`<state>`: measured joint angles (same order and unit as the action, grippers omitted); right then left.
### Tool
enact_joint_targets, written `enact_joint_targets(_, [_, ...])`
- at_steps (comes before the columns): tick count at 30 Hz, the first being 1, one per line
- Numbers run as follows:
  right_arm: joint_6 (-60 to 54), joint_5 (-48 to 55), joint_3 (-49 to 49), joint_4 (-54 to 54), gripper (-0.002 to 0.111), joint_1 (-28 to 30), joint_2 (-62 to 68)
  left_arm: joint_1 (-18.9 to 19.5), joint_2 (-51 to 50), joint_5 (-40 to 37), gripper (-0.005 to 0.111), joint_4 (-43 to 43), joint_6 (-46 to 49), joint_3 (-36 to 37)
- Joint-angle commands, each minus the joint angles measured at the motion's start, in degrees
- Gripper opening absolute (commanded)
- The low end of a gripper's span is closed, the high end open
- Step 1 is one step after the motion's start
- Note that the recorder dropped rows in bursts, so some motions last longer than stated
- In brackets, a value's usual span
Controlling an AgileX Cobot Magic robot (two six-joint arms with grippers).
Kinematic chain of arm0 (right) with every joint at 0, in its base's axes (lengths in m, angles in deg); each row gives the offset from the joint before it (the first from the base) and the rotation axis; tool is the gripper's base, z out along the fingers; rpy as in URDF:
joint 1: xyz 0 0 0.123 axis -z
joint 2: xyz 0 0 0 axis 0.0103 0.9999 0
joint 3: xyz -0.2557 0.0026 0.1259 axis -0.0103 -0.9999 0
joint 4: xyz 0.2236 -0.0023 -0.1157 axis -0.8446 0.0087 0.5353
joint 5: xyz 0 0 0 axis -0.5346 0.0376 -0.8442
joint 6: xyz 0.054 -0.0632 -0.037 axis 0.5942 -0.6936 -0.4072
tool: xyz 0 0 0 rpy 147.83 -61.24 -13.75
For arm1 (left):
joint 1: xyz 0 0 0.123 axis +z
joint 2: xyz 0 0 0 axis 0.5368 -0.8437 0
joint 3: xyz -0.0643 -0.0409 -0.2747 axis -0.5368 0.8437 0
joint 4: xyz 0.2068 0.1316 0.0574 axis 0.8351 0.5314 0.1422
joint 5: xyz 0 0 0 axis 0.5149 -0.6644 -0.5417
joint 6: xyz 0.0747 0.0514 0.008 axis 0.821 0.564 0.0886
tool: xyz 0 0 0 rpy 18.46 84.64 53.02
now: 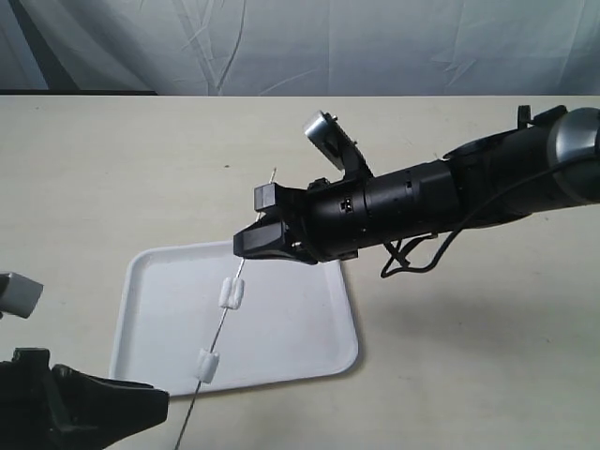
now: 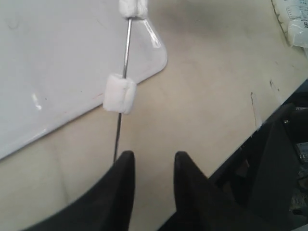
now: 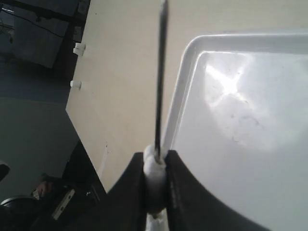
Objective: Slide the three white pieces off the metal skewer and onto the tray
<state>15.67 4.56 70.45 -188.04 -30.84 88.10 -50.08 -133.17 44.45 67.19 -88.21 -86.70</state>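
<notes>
The thin metal skewer (image 1: 217, 330) slants down over the white tray (image 1: 291, 337). My right gripper (image 1: 247, 246) holds it high up, shut on a white piece (image 3: 155, 168) threaded on the rod (image 3: 160, 72). Two more white pieces (image 1: 231, 293) (image 1: 207, 366) sit lower on the skewer, the lower one over the tray's near rim. In the left wrist view they show as the lower piece (image 2: 119, 94) and the upper piece (image 2: 132, 7). My left gripper (image 2: 153, 159) stands open, beside the skewer's low end. The rod (image 2: 117, 139) passes just outside one finger (image 2: 126, 166), not between the jaws.
The tray (image 2: 57, 57) lies on a beige tabletop (image 1: 469, 337). A clear bag of white pieces (image 2: 296, 24) lies near the table's edge. Two small white bits (image 3: 79, 48) sit by the table's far edge. A grey curtain (image 1: 300, 42) hangs behind.
</notes>
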Motion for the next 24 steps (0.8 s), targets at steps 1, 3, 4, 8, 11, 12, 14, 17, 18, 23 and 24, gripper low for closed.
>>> enact_joint_targets(1, [-0.6,1.9,1.7,-0.1,-0.001,-0.1,-0.1,-0.3,0.1,0.6,0.028,-0.4,0.1,0.7])
enact_joint_targets(3, [-0.6,2.0,1.9,-0.1,-0.001,-0.1,-0.1,-0.3,-0.3,0.3,0.028,-0.4,0.1,0.7])
enact_joint_targets(4, [-0.6,2.0,1.9,-0.1,-0.001,-0.1,-0.3,-0.3,-0.6,0.2,0.028,-0.4,0.1,0.7])
enact_joint_targets(8, [-0.6,4.3,1.9,-0.1,-0.001,-0.1,-0.2,-0.3,-3.1,-0.1,0.028,-0.4,0.1,0.7])
enact_joint_targets(11, [-0.6,5.1,1.9,-0.1,-0.001,-0.1,-0.5,-0.3,-4.7,-0.5,0.028,-0.4,0.6,0.7])
enact_joint_targets(12, [-0.6,5.2,1.9,-0.1,-0.001,-0.1,-0.6,-0.3,-5.0,-0.8,0.028,-0.4,1.2,0.7])
enact_joint_targets(14, [-0.6,6.0,1.9,-0.1,-0.001,-0.1,-0.9,-0.3,-5.8,-1.3,0.028,-0.4,1.2,0.7])
enact_joint_targets(17, [-0.6,6.8,1.9,-0.1,-0.001,-0.1,-1.1,-0.3,-6.5,-2.3,0.028,-0.4,1.3,0.7])
enact_joint_targets(18, [-0.6,7.2,1.9,-0.1,-0.001,-0.1,-1.1,-0.3,-6.6,-2.3,0.028,-0.4,1.5,0.7])
enact_joint_targets(23, [-0.6,8.4,1.9,-0.1,-0.001,-0.1,-1.1,-0.3,-6.8,-1.6,0.028,-0.4,1.6,0.7])
enact_joint_targets(24, [-0.6,8.4,1.9,-0.1,-0.001,-0.1,-1.1,-0.3,-6.8,-1.1,0.028,-0.4,1.6,0.7])
